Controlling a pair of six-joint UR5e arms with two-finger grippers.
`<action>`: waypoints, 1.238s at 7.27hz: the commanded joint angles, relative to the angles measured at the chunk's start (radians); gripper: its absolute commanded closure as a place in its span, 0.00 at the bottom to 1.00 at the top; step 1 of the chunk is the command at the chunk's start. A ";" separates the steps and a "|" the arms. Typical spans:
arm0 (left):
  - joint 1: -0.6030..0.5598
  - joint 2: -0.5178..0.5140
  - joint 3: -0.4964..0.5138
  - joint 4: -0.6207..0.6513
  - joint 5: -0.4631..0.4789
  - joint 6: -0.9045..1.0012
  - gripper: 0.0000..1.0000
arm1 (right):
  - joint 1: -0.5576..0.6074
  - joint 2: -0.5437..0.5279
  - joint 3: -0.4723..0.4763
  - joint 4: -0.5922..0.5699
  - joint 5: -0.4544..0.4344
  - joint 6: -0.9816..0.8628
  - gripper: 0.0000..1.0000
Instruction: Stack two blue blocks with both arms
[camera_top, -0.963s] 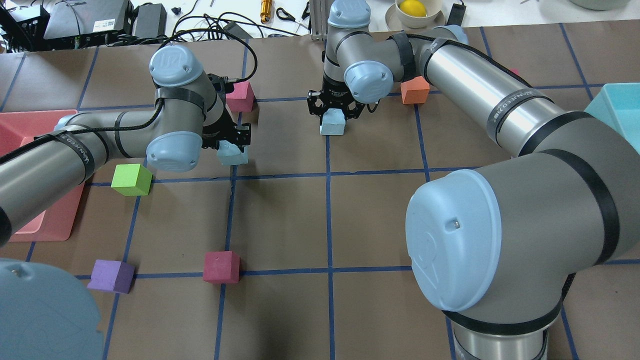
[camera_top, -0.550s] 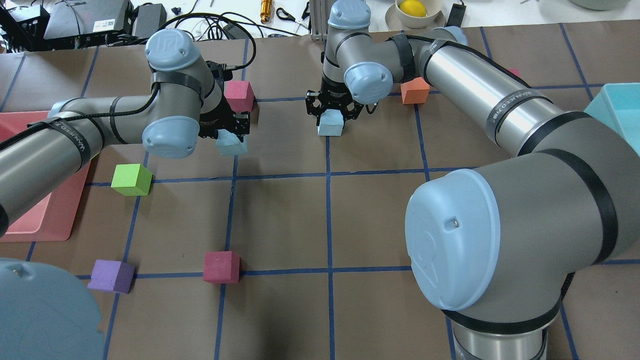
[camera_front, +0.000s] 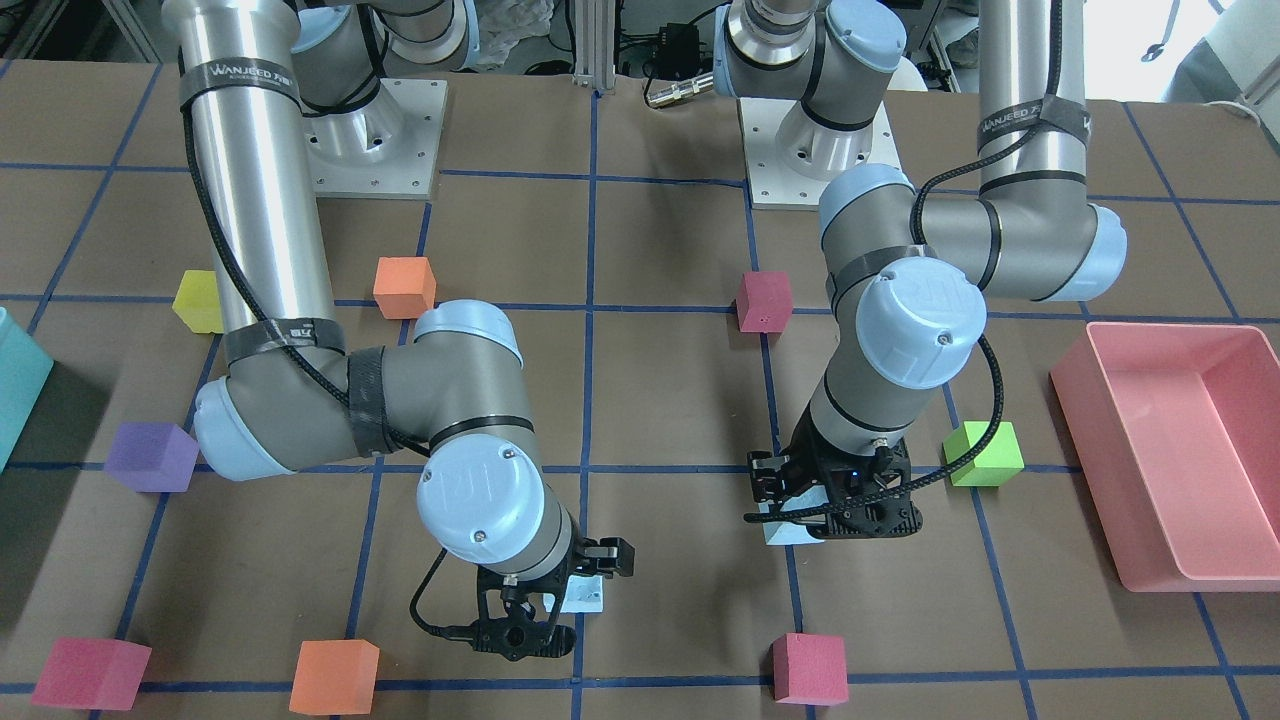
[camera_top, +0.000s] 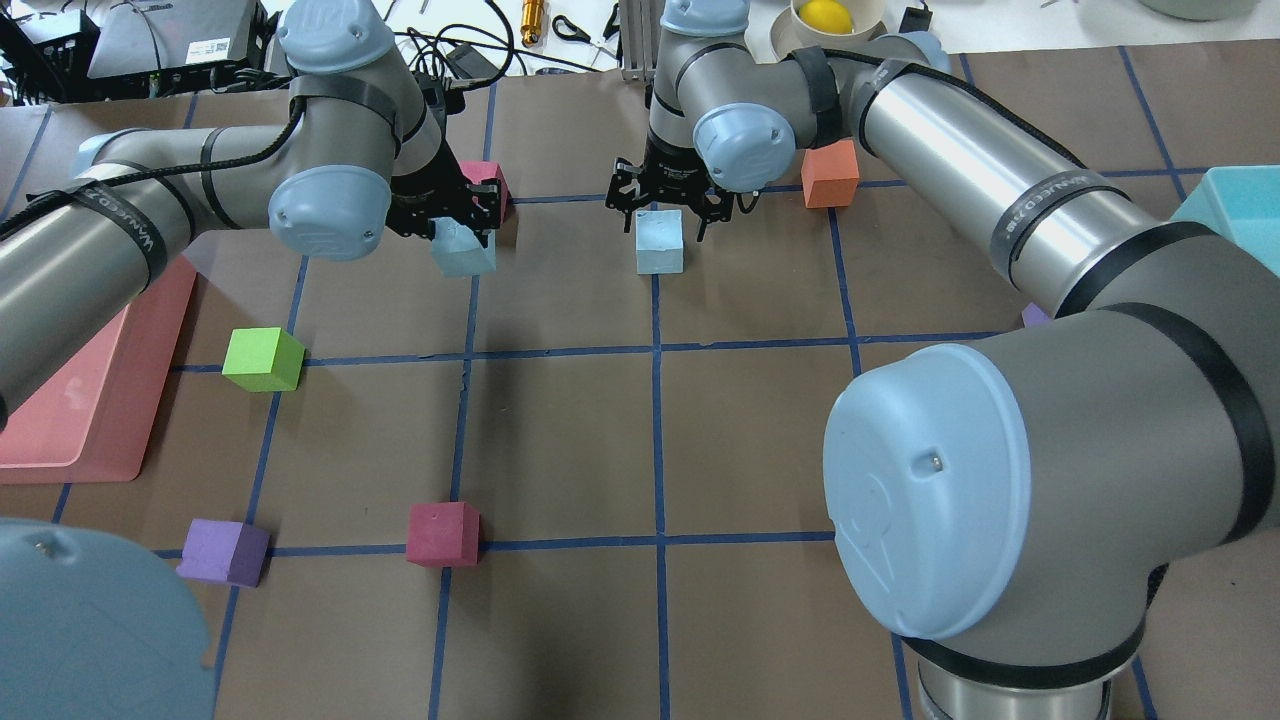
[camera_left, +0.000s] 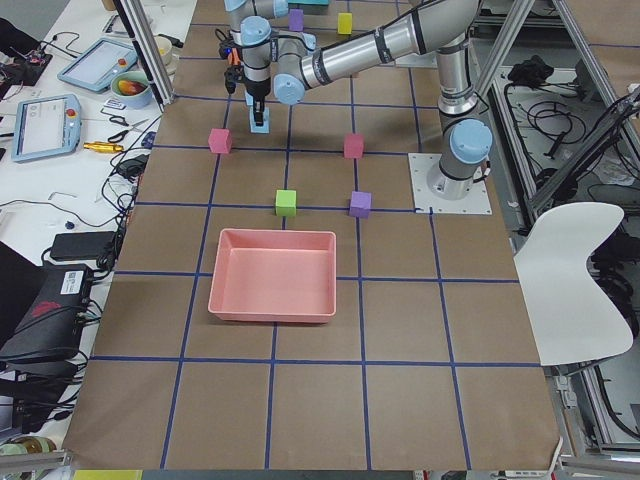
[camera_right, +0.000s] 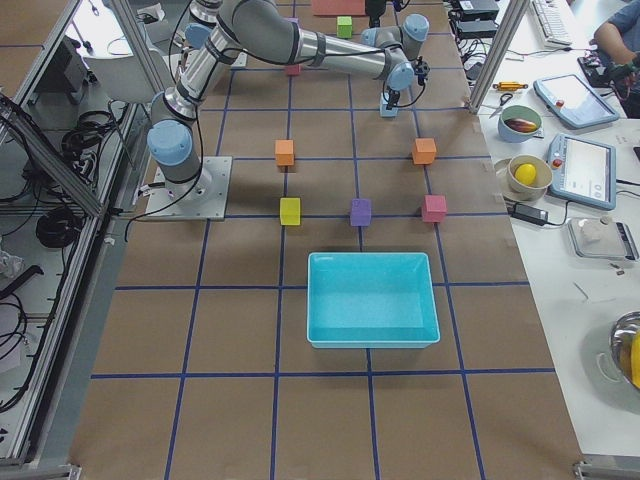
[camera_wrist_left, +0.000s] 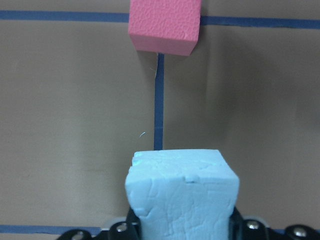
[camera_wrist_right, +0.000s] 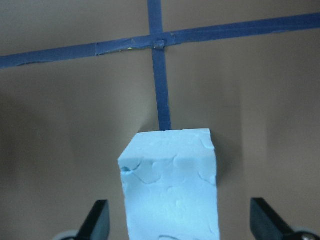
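My left gripper (camera_top: 465, 228) is shut on a pale blue block (camera_top: 462, 250) and holds it off the table; the left wrist view shows this block (camera_wrist_left: 182, 192) filling the jaws. In the front-facing view this gripper (camera_front: 800, 505) hides most of its block (camera_front: 788, 530). The second blue block (camera_top: 660, 242) rests on the table on a blue tape line. My right gripper (camera_top: 662, 212) is open just above and behind it. In the right wrist view the block (camera_wrist_right: 170, 185) stands between the spread fingers (camera_wrist_right: 97, 220) without touching them.
A magenta cube (camera_top: 487, 185) sits close behind the left gripper and shows in the left wrist view (camera_wrist_left: 164, 25). An orange cube (camera_top: 830, 173) lies right of the right gripper. A green cube (camera_top: 263, 359), magenta cube (camera_top: 443, 533), purple cube (camera_top: 223, 551), pink tray (camera_top: 90, 390) and teal box (camera_top: 1235, 215) surround the middle.
My left gripper has carried its blue block up and away from the robot, toward the magenta cube. My right gripper has opened and drawn back, leaving its blue block on the table.
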 joint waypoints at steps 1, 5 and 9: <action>-0.044 -0.016 0.070 -0.042 -0.012 -0.066 1.00 | -0.036 -0.092 0.002 0.117 -0.010 -0.016 0.00; -0.162 -0.159 0.282 -0.076 -0.050 -0.269 1.00 | -0.238 -0.314 0.069 0.416 -0.081 -0.320 0.00; -0.268 -0.308 0.443 -0.126 -0.024 -0.329 1.00 | -0.280 -0.530 0.236 0.428 -0.157 -0.310 0.00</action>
